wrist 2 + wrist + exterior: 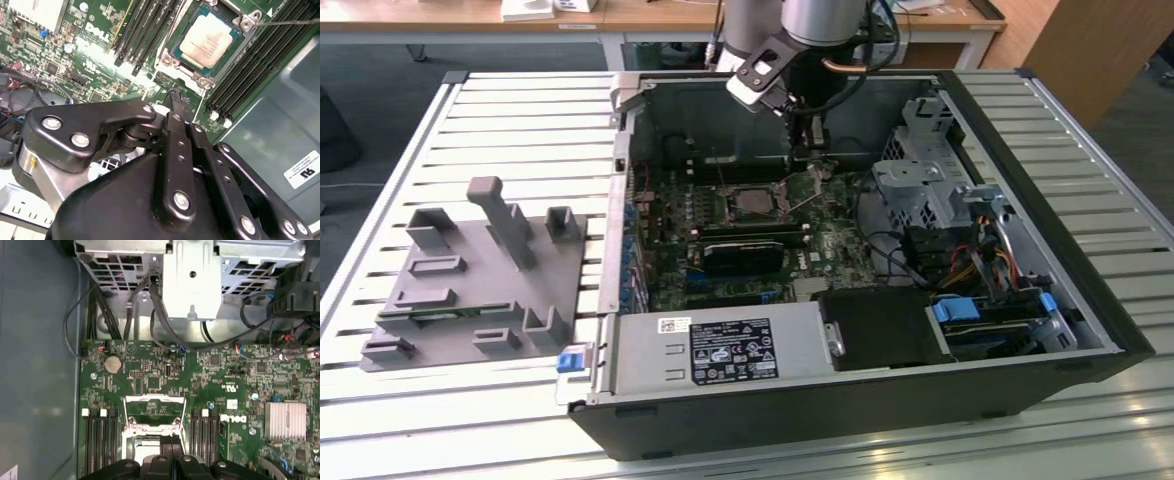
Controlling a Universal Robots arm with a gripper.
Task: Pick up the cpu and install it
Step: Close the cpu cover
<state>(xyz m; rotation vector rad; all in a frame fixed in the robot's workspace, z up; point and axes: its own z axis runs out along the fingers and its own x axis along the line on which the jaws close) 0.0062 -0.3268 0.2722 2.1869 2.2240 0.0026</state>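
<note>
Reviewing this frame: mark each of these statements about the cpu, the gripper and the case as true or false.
1. The cpu lies in the socket on the motherboard. True.
2. The gripper grips the cpu. False: it is shut on nothing, above the board beside the socket.
3. The computer case lies open on the slatted table. True.
4. The grey fixture stands to the exterior view's right of the case. False: it stands to the case's left in that view.
</note>
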